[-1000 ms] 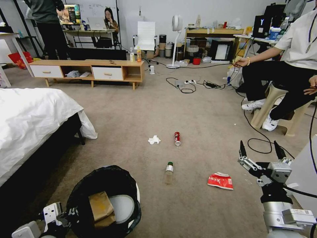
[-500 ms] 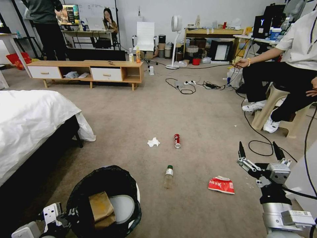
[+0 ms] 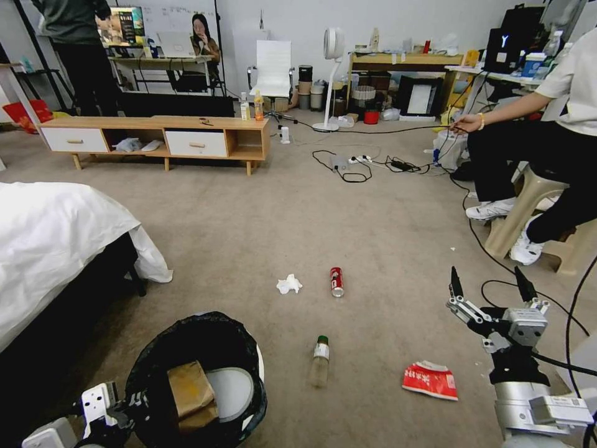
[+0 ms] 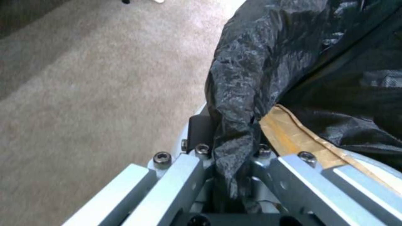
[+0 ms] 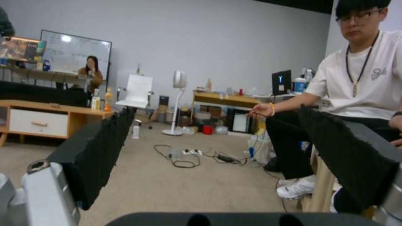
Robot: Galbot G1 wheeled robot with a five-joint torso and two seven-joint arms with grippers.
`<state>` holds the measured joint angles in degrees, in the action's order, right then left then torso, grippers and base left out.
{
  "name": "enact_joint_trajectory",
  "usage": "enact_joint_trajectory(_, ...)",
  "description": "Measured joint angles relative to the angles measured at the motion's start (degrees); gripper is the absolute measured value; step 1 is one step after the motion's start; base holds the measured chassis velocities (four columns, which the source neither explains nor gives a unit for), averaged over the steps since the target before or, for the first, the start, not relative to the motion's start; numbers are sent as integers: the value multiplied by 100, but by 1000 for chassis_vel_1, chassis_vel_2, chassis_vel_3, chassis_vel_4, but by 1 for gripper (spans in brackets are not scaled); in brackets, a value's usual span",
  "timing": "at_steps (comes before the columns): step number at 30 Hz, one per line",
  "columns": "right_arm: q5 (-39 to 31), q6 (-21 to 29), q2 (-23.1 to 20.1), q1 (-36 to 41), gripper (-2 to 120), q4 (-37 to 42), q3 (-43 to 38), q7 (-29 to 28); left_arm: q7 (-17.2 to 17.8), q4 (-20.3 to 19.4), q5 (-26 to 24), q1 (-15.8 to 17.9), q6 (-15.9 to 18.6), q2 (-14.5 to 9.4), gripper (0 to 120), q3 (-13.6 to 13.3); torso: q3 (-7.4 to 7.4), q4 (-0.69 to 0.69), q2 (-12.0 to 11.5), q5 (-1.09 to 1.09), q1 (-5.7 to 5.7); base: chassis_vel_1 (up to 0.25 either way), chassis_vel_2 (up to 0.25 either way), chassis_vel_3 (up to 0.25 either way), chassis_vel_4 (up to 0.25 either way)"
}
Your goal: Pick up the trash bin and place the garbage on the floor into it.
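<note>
While the left gripper (image 3: 134, 404) held the trash bin (image 3: 199, 379) low left, the right gripper (image 3: 491, 292) hung wide open, the snack wrapper (image 3: 430, 380) nearest below-left. Left wrist: fingers (image 4: 201, 131) pinched the bag-lined rim. Right wrist: pads (image 5: 100, 147) apart.

Beige-grey carpet (image 3: 249, 224); white bin (image 3: 231, 389) with crinkled black liner; red can (image 3: 336, 282); green-capped clear bottle (image 3: 320, 361); red-white wrapper (image 3: 430, 380); white tissue (image 3: 288, 285).

Carpeted room (image 3: 261, 205), low wooden cabinet (image 3: 155, 134)
</note>
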<state>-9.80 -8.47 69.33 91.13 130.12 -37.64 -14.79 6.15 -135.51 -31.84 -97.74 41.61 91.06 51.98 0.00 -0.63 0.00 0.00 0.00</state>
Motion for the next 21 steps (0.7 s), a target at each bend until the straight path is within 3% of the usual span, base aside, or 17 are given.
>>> enact_joint_trajectory(7,2,-9,-5,-10,100,-18,7,-24,-1,-3,1,5,-1,6,2,24,0,0,0,1,0,-95,86,95,-99)
enact_joint_trajectory(21,-5,-69,-14,10,100,-28,34,-16,-14,-20,8,-35,-17,26,2,24,0,0,0,0,0,0,0,0,0)
